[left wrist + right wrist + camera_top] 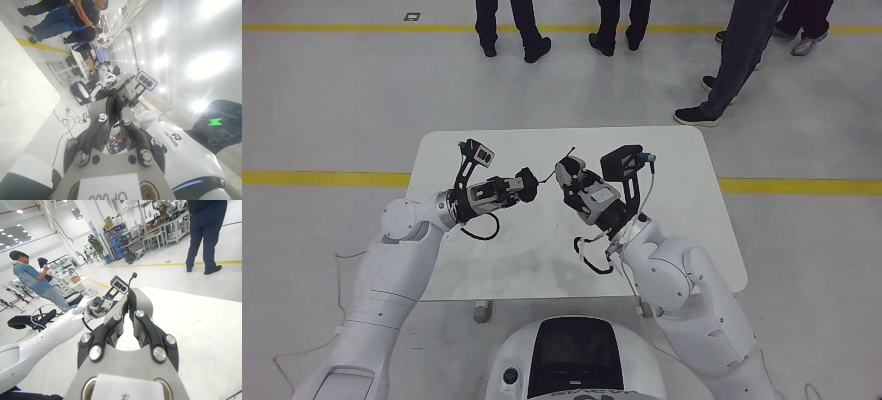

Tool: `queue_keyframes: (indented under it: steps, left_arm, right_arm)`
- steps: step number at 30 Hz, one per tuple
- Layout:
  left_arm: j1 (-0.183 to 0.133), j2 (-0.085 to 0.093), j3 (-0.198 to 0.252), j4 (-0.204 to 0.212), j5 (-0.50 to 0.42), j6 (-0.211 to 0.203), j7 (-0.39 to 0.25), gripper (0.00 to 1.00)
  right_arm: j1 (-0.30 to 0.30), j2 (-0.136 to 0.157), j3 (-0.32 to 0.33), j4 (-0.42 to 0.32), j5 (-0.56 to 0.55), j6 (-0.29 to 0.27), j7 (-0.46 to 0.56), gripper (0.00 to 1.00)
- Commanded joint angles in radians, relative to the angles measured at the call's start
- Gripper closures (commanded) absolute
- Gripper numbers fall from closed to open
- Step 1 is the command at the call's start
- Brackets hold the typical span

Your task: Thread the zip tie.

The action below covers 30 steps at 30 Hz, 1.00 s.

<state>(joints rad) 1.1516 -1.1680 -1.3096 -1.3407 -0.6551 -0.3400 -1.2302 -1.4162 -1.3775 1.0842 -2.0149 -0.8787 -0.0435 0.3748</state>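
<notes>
Right gripper (129,296): fingers clamped on zip tie (134,274), head poking past tips, above counter (682,230). Left gripper (113,100): fingers closed, seemingly pinching tail. Tie likely light, springy, slick; hold flat, near tail tip.

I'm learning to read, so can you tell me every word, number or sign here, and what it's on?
Base sticker on the left gripper: upside down and cut off, unreadable.
Edge sticker on the right gripper: a cut-off mark, unreadable.
White shell: a maker's name, not read out.
Small tag: too small.
Green mark: a shape, no letters.
Zip tie: no print.
</notes>
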Motion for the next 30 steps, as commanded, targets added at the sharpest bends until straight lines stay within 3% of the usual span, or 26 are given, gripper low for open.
queue_keyframes:
  steps: [1,30]
  left_arm:
    - [0.0,0.0,0.0,0.0,0.0,0.0,0.0,1.0]
    - [0.0,0.0,0.0,0.0,0.0,0.0,0.0,1.0]
  right_arm:
    - [0.0,0.0,0.0,0.0,0.0,0.001,0.0,1.0]
    - [0.007,0.006,-0.016,0.014,0.018,0.001,0.003,1.0]
